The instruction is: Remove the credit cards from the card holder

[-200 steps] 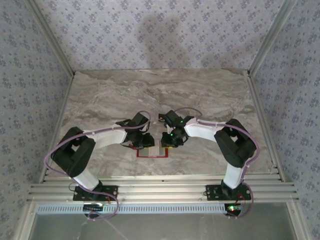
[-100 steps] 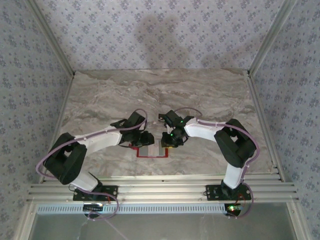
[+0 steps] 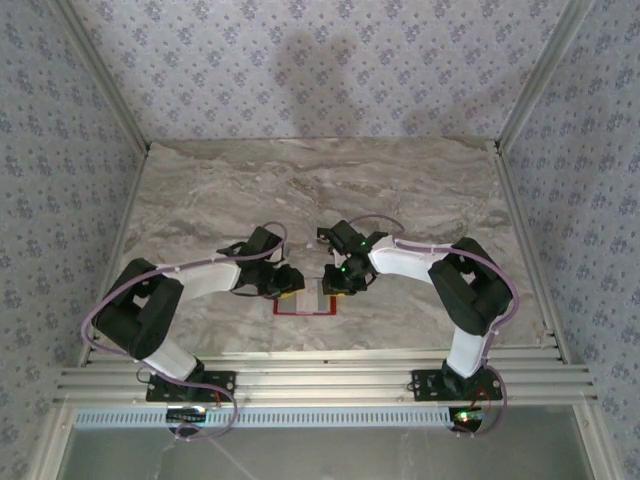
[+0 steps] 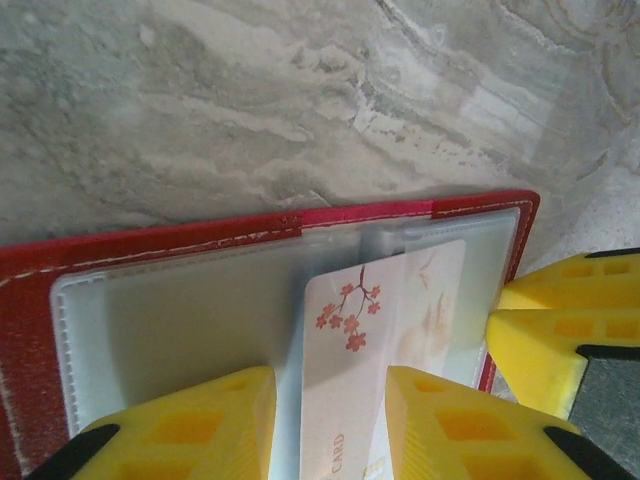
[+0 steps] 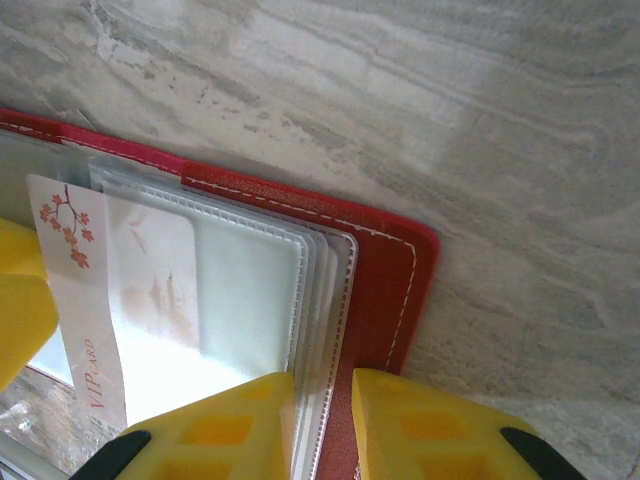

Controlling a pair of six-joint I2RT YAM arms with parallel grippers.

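Holder [image 4: 150,245] lies open and flat on the table [image 3: 400,190], near the front edge, between my two arms. Red cover down, clear sleeves up.

Left gripper [image 4: 328,400]: fingers spread partway, one on each side of a white card [image 4: 350,350] with a red blossom print. I see a gap between the left finger and the card's edge, so I judge nothing is pinched there. The right finger hides the card's other edge, so I can't rule out contact on that side.

Right gripper [image 5: 322,390]: fingers a little apart at the holder's right end. The edges of the sleeve stack and the red cover's inner edge run down into the narrow slot between them. I read that as the fingers pressing or resting on the holder, not pinching it.

Card position: partly drawn out. In the right wrist view its printed end sits clear of the sleeve mouth, while the far end shows frosted behind plastic, so it is not yet free.

Progress, as I judge it: early.
- Done: holder opened; first card started out.
- Left: finish pulling this card, set it on the table, then check the other sleeves.

No loose card on the table that I can see. Several sleeves are stacked at the right end; what they hold I cannot tell.
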